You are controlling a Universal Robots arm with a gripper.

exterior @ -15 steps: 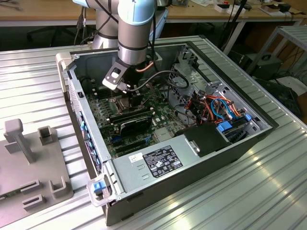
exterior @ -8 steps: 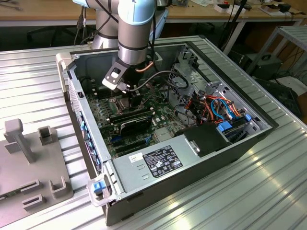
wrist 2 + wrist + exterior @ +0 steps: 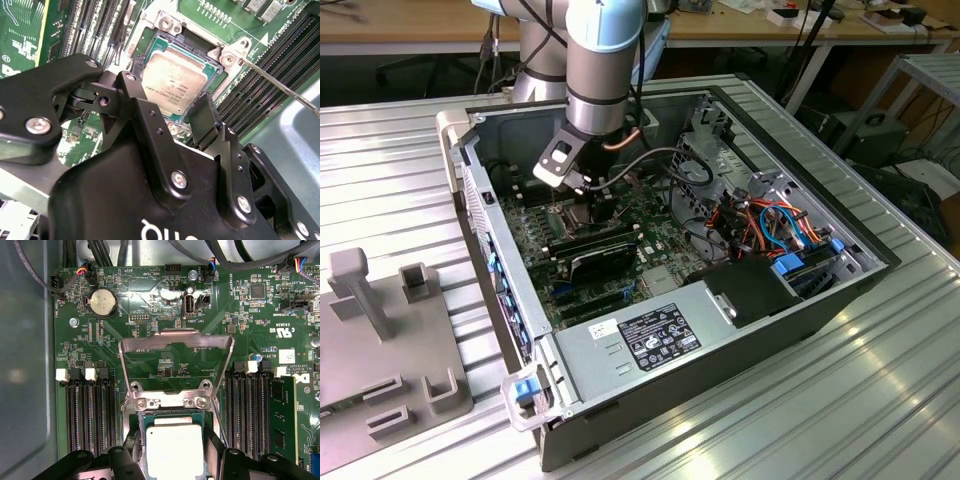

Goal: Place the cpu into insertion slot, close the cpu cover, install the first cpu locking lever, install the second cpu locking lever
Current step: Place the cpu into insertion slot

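Observation:
The cpu (image 3: pixel 172 85) (image 3: pixel 174 447), a small square chip with a silvery-beige top, lies flat in the insertion slot (image 3: pixel 170 44) (image 3: pixel 170 415). My black gripper (image 3: pixel 167 97) (image 3: pixel 172 450) hangs low over it, and its fingers (image 3: pixel 202 117) stand part open on either side of the chip. The cpu cover (image 3: pixel 177 337), a metal frame with a large window, is swung back on its hinge and leaves the slot uncovered. A thin locking lever (image 3: pixel 280 87) juts out beside the socket. In the exterior view the gripper (image 3: pixel 588 200) reaches down inside the computer case (image 3: pixel 470 210).
Long black memory slots (image 3: pixel 90 410) (image 3: pixel 247 410) flank the socket, with a green memory module (image 3: pixel 282 420) beyond them. A coin battery (image 3: pixel 102 302) and cables (image 3: pixel 240 260) lie past the cover. The power supply (image 3: pixel 650 335), drive bay wiring (image 3: pixel 775 225) and case walls hem in the arm.

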